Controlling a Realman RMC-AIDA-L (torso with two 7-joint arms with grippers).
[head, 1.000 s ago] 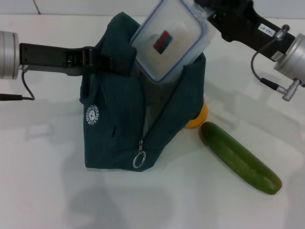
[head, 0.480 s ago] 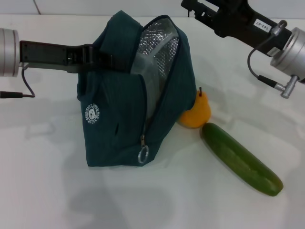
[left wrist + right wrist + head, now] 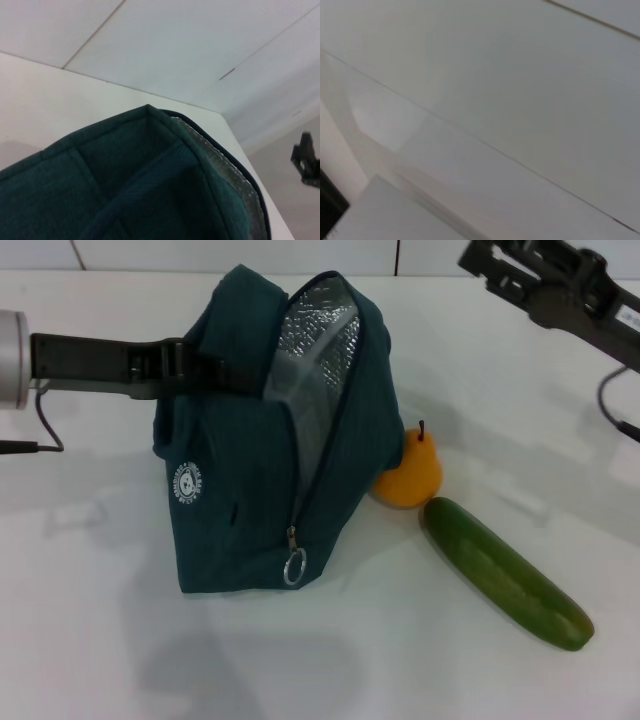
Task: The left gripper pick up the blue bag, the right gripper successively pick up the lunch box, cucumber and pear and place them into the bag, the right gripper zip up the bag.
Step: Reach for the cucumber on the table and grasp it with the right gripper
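Observation:
The blue bag (image 3: pixel 250 470) stands on the white table with its mouth open, showing the foil lining (image 3: pixel 315 340). My left gripper (image 3: pixel 205 372) is shut on the bag's top at its left side and holds it up. The bag also fills the lower part of the left wrist view (image 3: pixel 125 185). The zipper ring (image 3: pixel 293 567) hangs low on the front. The pear (image 3: pixel 408 478) stands against the bag's right side. The cucumber (image 3: pixel 505 572) lies just right of the pear. My right gripper (image 3: pixel 482 257) is open and empty, high at the back right. The lunch box is partly hidden in the bag.
The white table (image 3: pixel 90 620) runs on all sides of the bag. A white wall with seams (image 3: pixel 395 255) stands behind. The right wrist view shows only pale wall and table. The right gripper shows far off in the left wrist view (image 3: pixel 306 160).
The lunch box left my right gripper and went partly out of sight into the bag. The right gripper pulled back to the right. The bag settled, and the pear now shows fully.

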